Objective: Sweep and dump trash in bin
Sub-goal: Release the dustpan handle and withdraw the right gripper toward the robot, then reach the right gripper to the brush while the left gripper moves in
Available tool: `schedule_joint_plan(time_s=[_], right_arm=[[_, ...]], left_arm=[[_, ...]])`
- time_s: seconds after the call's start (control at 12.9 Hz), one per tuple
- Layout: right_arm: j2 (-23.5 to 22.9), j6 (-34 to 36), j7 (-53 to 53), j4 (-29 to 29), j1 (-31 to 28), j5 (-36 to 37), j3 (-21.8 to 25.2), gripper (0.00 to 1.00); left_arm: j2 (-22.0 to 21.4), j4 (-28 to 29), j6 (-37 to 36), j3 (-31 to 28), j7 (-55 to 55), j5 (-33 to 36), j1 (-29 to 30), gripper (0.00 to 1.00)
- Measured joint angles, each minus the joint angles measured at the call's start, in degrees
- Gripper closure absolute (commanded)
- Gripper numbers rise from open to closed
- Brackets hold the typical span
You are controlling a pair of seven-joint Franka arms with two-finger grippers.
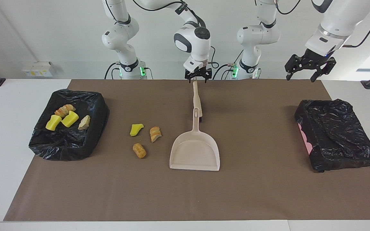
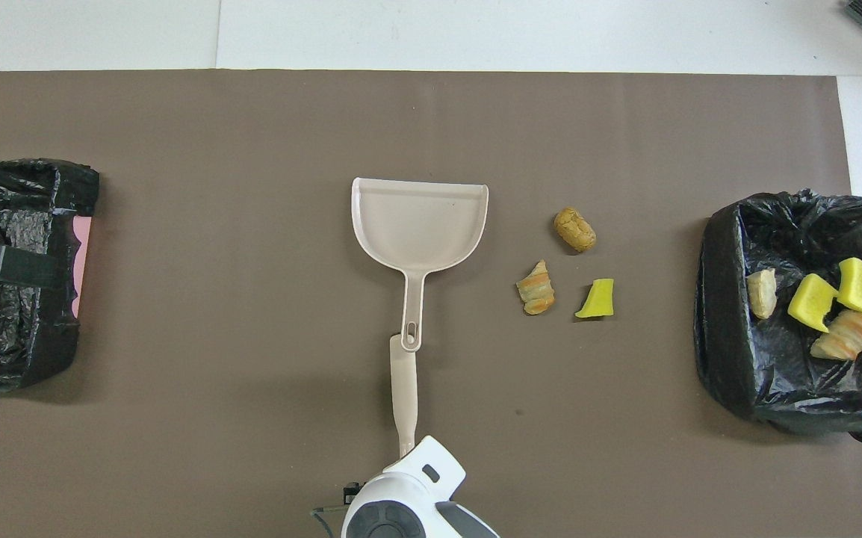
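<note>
Right gripper (image 1: 198, 76), top centre, fingers closing round the brush (image 1: 197, 96) handle tip (grasp unconfirmed). Next: sweep three scraps (image 1: 139, 150) into dustpan (image 1: 195, 153). Left gripper (image 1: 310, 65) waits, released.

trash (image 1: 138, 149) — three scraps on mat | four in bin (image 1: 40, 141)

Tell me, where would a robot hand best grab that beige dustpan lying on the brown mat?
Probably by the dustpan handle, coming straight down from above. The handle is a narrow, straight bar lying flat and pointing toward the robots, so two fingers could close across it; the wide scoop looks too broad. The brush lies in line with the handle's end, so gripping mid-handle keeps clear of it.
</note>
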State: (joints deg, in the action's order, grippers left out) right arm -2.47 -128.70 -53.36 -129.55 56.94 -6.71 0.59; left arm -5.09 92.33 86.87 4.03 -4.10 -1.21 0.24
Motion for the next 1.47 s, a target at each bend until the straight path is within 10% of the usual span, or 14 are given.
schedule_joint_plan(time_s=[0.39, 0.62, 1.47], right_arm=[[-1.2, -1.9, 0.1, 0.0, -3.0, 2.2, 0.1, 0.53], [-1.5, -2.1, 0.1, 0.1, -3.9, 2.6, 0.2, 0.99], [-1.6, 3.5, 0.3, 3.2, -7.5, 2.7, 0.2, 1.0]], left_arm=[[0.0, 0.0, 0.0, 0.3, 0.0, 0.0, 0.4, 0.0], [0.0, 0.0, 0.0, 0.3, 0.0, 0.0, 0.5, 0.0], [0.0, 0.0, -0.2, 0.2, 0.0, 0.0, 1.0, 0.0]])
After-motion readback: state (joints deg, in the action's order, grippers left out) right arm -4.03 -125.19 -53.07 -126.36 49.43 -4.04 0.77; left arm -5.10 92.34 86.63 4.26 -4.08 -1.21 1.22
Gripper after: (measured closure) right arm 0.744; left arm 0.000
